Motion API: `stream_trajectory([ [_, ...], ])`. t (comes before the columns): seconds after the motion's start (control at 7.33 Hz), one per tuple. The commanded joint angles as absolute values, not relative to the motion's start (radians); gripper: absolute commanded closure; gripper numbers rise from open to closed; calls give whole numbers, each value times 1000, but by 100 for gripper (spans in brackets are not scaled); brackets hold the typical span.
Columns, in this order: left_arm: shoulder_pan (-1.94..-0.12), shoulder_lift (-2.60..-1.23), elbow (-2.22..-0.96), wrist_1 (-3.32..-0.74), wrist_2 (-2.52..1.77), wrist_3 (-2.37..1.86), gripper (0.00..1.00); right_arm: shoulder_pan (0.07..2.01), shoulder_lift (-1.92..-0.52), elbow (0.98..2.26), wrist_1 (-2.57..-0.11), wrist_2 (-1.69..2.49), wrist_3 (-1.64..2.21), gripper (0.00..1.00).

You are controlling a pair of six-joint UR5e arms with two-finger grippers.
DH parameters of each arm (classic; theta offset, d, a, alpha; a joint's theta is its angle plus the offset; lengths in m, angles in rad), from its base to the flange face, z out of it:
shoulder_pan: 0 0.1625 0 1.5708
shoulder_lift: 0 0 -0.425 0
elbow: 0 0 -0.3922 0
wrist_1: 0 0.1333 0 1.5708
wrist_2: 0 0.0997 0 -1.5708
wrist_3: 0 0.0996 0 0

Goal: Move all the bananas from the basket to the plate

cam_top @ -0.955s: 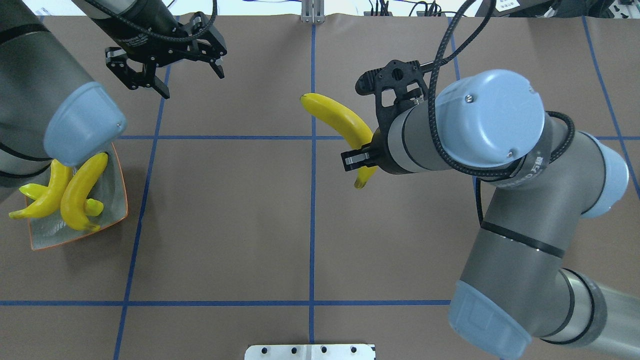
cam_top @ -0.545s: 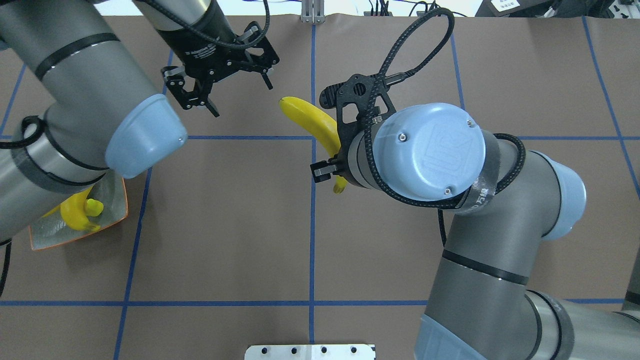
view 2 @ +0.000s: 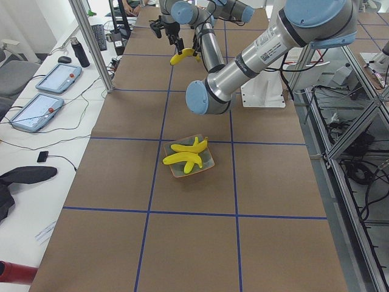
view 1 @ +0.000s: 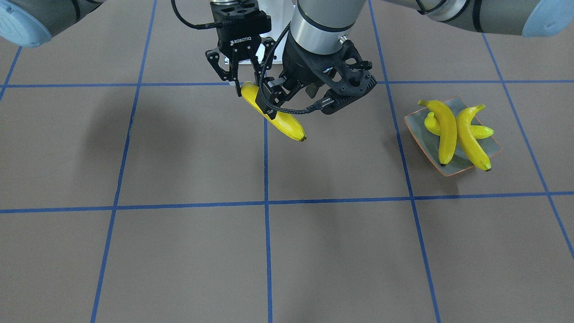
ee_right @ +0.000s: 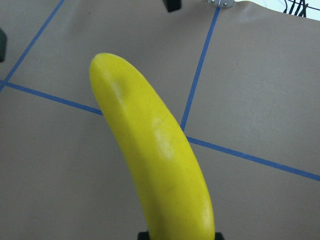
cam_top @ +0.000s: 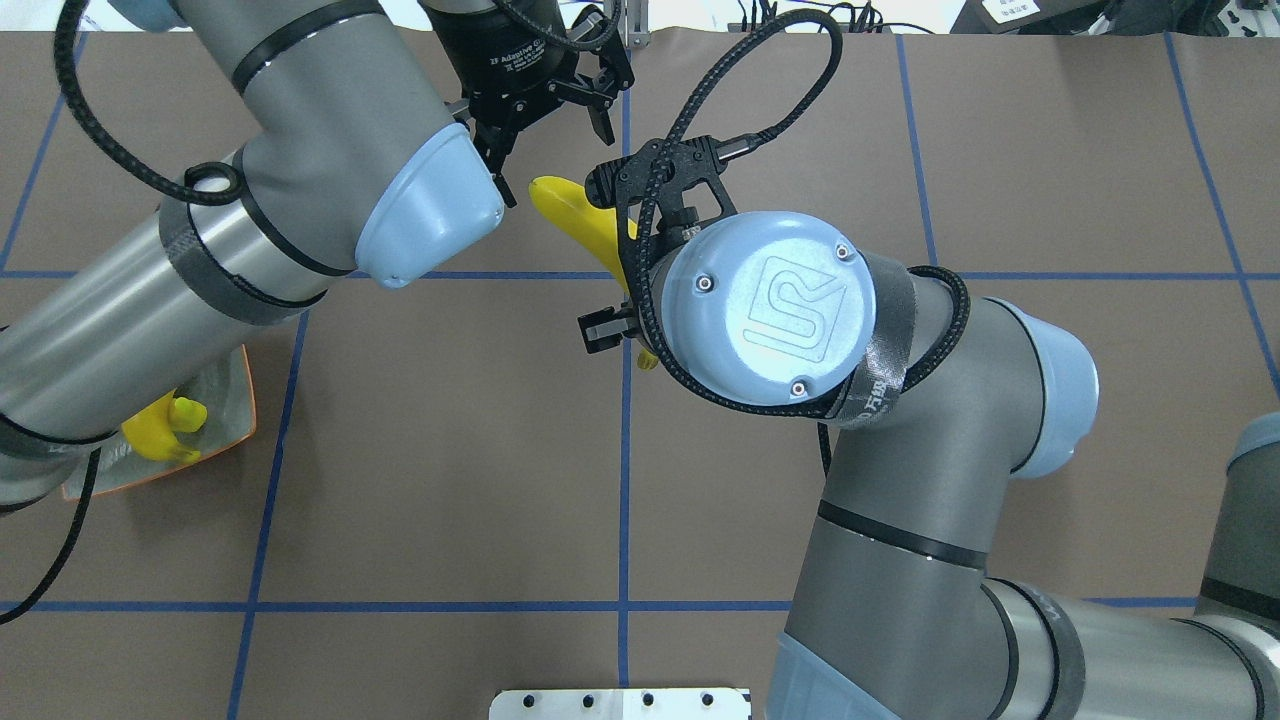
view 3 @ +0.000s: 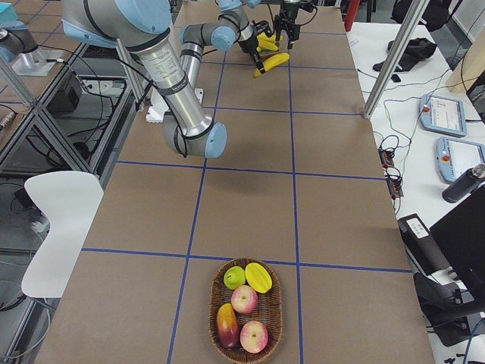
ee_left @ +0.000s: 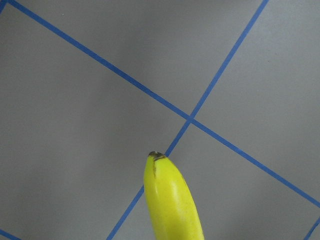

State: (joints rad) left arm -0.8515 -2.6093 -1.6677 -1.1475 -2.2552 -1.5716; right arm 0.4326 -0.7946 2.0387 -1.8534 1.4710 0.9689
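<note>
Banana: held off the table, clamped between the right gripper's fingers near its middle; the free, dark-tipped part points forward and toward the robot's left. Left gripper hangs above that free part, fingers apart; no contact shows. Judged light, stiff and glossy, hence liable to slip or swing in a two-finger pinch. Take hold across the thick free part, clear of the right fingers and of the tapering tip, before any release. Three bananas lie crossed on the plate, well apart at the robot's left. The basket, far right, shows other fruit, no banana
</note>
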Motion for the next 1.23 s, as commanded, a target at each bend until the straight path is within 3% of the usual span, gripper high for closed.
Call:
stream_trajectory([
  [0.0, -851, -2622, -1657, -1085, -2223, -1613, 1, 408, -784, 2046, -1881, 1402, 969, 100],
  [0.41, -850, -2693, -1553, -1083, -2224, -1701, 1, 350, -784, 2059, -1898, 1296, 989, 100],
  [1.09, -815, -2692, -1560, -1045, -2223, -1733, 1, 347, -778, 2054, -1898, 1252, 991, 100],
])
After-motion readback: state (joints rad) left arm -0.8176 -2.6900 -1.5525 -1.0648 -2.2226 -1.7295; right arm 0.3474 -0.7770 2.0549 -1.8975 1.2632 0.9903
